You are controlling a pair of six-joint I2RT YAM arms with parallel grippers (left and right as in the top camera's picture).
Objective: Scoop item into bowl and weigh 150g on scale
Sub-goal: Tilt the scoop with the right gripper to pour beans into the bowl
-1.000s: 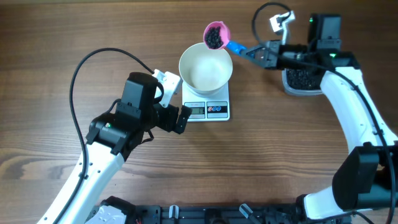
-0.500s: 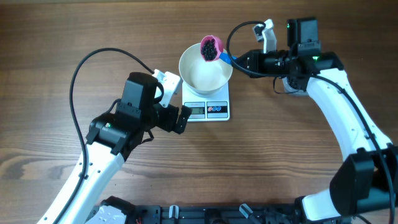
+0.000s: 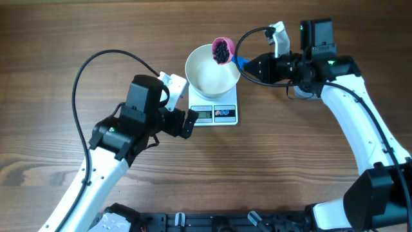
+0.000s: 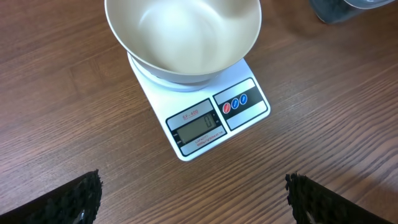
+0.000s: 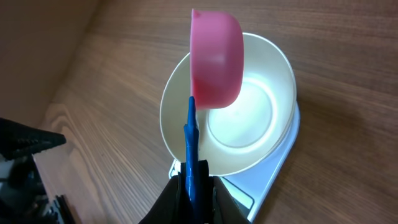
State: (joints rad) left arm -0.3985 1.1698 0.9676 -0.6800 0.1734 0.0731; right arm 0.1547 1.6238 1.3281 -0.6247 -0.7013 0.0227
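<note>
The white bowl [image 3: 211, 72] sits on the white scale [image 3: 216, 114], and its inside looks bare [image 4: 180, 37]. The scale's display [image 4: 200, 125] shows zero. My right gripper [image 3: 253, 65] is shut on the blue handle [image 5: 191, 140] of a pink scoop [image 3: 221, 50]. The scoop hangs over the bowl's far right rim with black items [image 3: 222, 49] in it. In the right wrist view only the scoop's pink back [image 5: 216, 59] shows above the bowl [image 5: 255, 127]. My left gripper [image 3: 185, 104] stands open on the scale's left, its fingertips [image 4: 79, 198] wide apart with only wood between them.
A tub of black pieces [image 4: 339, 7] stands right of the bowl, mostly hidden under my right arm in the overhead view. A black cable [image 3: 96, 61] loops over the table behind my left arm. The table's near edge carries the arm mounts.
My right gripper carried the filled scoop left from beyond the bowl's far right edge to above its rim, then eased slightly right. The left arm stayed still.
</note>
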